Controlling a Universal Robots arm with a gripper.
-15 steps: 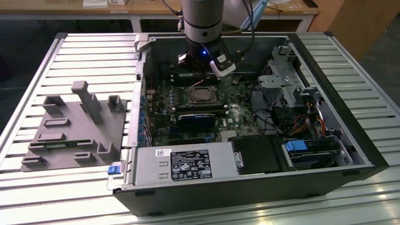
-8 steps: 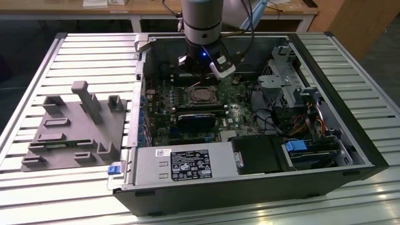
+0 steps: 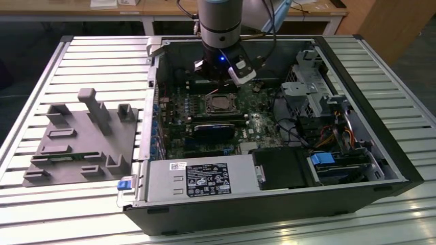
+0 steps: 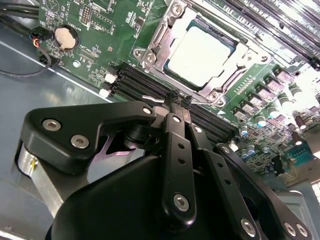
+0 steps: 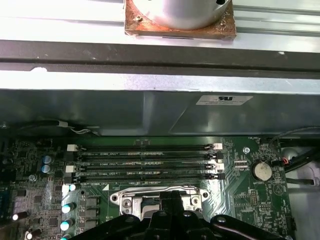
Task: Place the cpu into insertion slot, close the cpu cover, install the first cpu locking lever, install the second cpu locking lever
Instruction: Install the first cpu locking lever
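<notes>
Fingertips of the end effector (image 4: 179, 101) are pinched together at the thin wire locking lever (image 4: 152, 99); grip uncertain. In the exterior view it hangs at 12 o'clock from the cpu (image 4: 200, 54), seated in the insertion slot (image 4: 173, 75) under the cpu cover (image 4: 156, 40). Lever looks stiff, springy, slick: best taken at its bent end.

PSU label (image 3: 208, 179), case sticker (image 5: 224, 99): txt unreadable.
</notes>
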